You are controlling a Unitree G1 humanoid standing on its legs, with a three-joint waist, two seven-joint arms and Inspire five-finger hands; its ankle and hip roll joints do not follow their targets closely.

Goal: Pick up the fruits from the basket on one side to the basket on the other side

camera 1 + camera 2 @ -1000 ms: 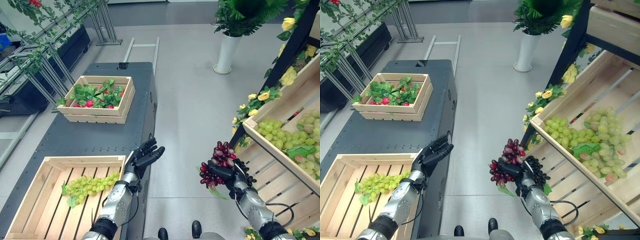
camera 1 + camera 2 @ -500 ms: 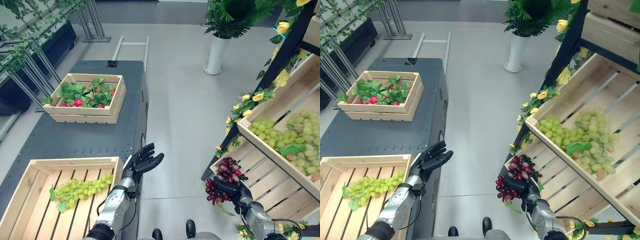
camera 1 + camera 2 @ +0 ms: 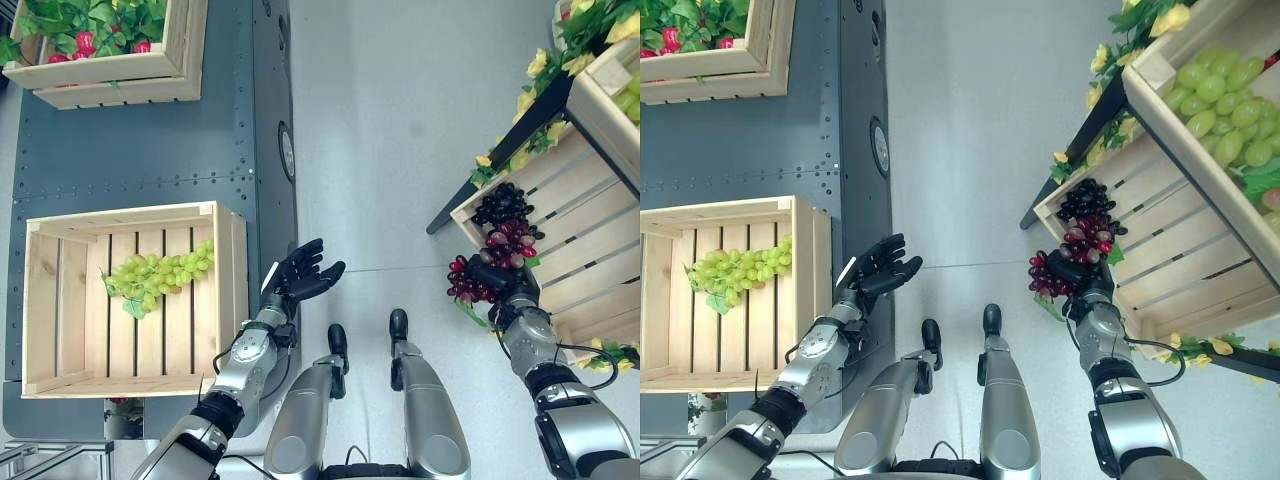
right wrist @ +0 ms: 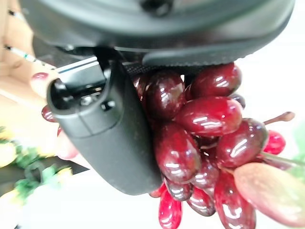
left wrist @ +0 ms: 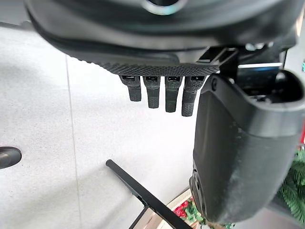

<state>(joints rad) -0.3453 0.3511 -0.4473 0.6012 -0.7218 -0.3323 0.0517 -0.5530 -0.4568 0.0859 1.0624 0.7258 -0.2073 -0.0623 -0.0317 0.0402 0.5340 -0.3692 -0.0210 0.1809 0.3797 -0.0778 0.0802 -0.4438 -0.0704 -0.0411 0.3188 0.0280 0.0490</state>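
In the left eye view, a bunch of red grapes [image 3: 472, 283] was seen clasped in the right hand [image 3: 497, 281], held over the grey floor [image 3: 390, 130] just beside the lower wooden shelf crate [image 3: 560, 250]. Dark grapes [image 3: 500, 203] lay at that crate's left corner. The left hand [image 3: 303, 273] was held out past the edge of the dark table [image 3: 140, 160], fingers spread and empty. Green grapes [image 3: 155, 278] lay in the near wooden crate [image 3: 225, 290] on the table, and a far crate [image 3: 120, 75] held leaves and red fruit.

In the right eye view, an upper shelf crate [image 3: 1160, 90] with green grapes [image 3: 1220, 100] was shown above the lower one.

In the left wrist view, the left hand's fingers [image 5: 152, 95] were seen straight and apart from the thumb, nothing between them.

In the right wrist view, the thumb [image 4: 114, 138] was pressed round the red grapes [image 4: 200, 129].
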